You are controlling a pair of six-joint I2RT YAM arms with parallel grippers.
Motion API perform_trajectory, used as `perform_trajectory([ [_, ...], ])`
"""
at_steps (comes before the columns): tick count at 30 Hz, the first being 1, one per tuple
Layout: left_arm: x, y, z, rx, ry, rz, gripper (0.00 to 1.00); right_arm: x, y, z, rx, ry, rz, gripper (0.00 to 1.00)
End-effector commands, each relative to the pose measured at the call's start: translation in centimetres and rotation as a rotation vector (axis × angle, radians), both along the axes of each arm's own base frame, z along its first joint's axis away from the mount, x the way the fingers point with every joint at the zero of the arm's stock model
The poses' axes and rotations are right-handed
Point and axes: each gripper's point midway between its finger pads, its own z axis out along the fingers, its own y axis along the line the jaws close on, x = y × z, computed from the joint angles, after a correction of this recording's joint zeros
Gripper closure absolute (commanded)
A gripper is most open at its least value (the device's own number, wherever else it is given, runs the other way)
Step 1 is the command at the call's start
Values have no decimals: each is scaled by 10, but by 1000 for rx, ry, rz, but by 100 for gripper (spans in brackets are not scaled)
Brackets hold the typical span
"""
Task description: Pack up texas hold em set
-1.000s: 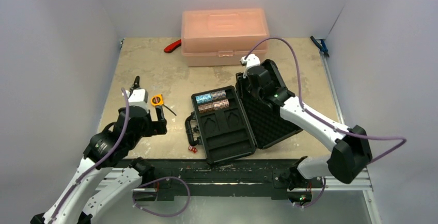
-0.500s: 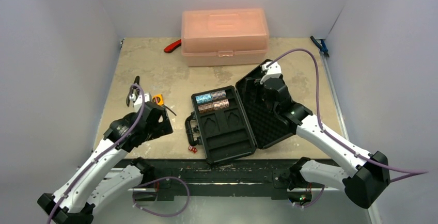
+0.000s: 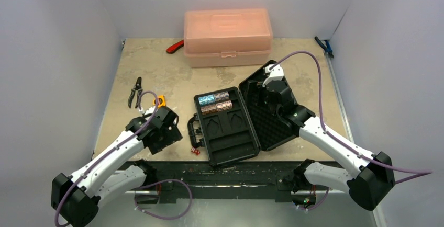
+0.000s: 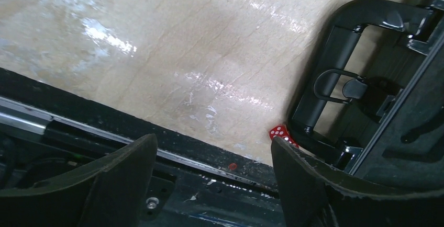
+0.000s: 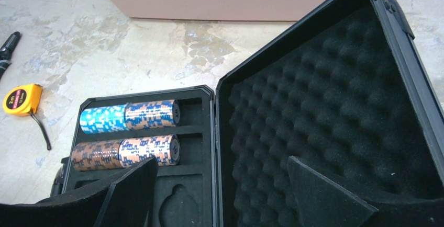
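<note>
The black foam-lined briefcase [image 3: 226, 133] lies open mid-table, its lid [image 5: 335, 106] tipped back to the right. Two rows of poker chips [image 3: 215, 103] fill its top slots: a blue stack [image 5: 103, 118] and a reddish-brown stack [image 5: 97, 155] among them. Two red dice [image 3: 195, 150] lie on the table by the case handle [image 4: 324, 86]; one die [image 4: 278, 131] shows beside my left gripper's right finger. My left gripper [image 3: 170, 133] [image 4: 212, 151] hangs open over the table's near edge, empty. My right gripper [image 3: 262, 88] [image 5: 220, 177] is open above the hinge, holding nothing.
A translucent pink box [image 3: 228, 36] stands at the back. A yellow tape measure [image 5: 21, 99] and black pliers [image 3: 135, 91] lie left of the case. A red-handled tool [image 3: 175, 46] and a blue tool [image 3: 324, 46] rest near the back corners.
My left arm has swung away from the tape measure, down and right towards the dice, its jaws narrowing a little. My right gripper let go of the lid's edge, opened and drew back right.
</note>
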Motion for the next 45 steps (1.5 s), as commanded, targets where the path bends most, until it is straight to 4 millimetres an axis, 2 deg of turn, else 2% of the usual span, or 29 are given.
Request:
perform_trajectory([
  [1,4,-24,-16,-120,28,69,23,1,4,-1,36,5,0,1],
  [9,10,-49,-38,-269,23,138,40,-5,2,-14,29,35,3,1],
  [15,18,-67,-41,-307,36,47,51,-7,1,-18,24,43,3,1],
  [21,24,-80,-36,-273,18,-162,53,-6,0,-20,21,44,2,1],
  [30,20,-78,-32,-185,-24,-394,53,-6,0,-23,13,50,4,1],
  [36,18,-81,-35,-158,-28,-480,52,-5,2,-24,9,56,7,1],
  [45,18,-96,-46,-123,4,-584,54,-5,5,-27,7,69,19,1],
])
